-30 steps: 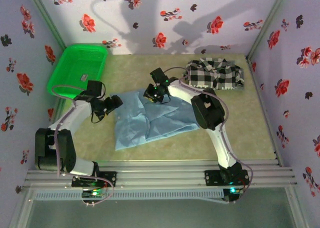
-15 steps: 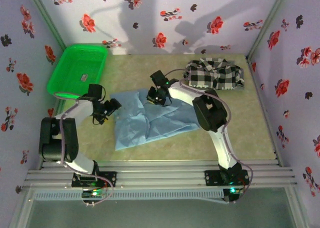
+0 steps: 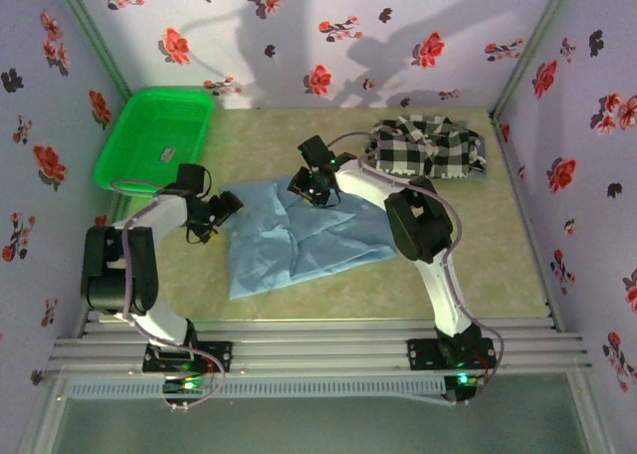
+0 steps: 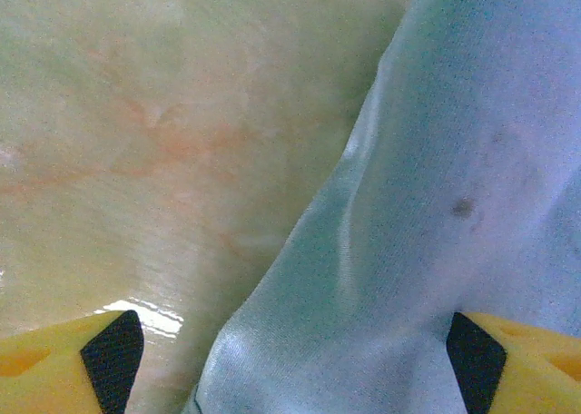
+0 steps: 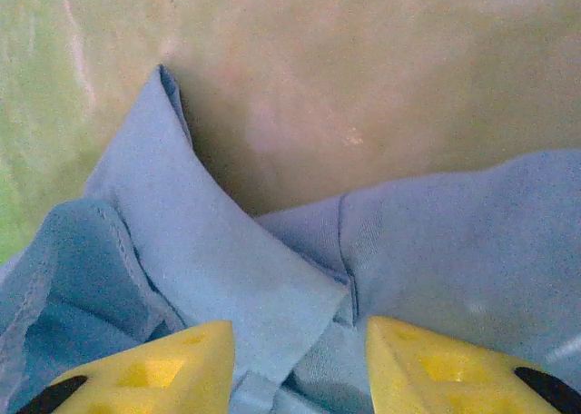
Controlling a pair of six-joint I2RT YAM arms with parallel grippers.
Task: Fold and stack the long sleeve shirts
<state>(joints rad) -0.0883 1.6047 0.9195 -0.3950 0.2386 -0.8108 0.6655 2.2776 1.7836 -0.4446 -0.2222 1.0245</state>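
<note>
The light blue shirt lies spread and creased on the middle of the table. The black-and-white checked shirt sits bunched at the back right. My left gripper is at the blue shirt's left edge; in the left wrist view it stands wide open, with the blue cloth lying between its fingers. My right gripper is at the shirt's far edge. In the right wrist view its yellow fingers stand apart either side of the blue collar, not pinching it.
A green plastic basket stands at the back left against the flowered wall. Walls close the table on three sides. Bare tabletop lies to the right of the blue shirt and along the front.
My right gripper's fingers have parted over the collar. The left arm's elbow has moved away from its base while its gripper stayed open at the shirt's left edge.
</note>
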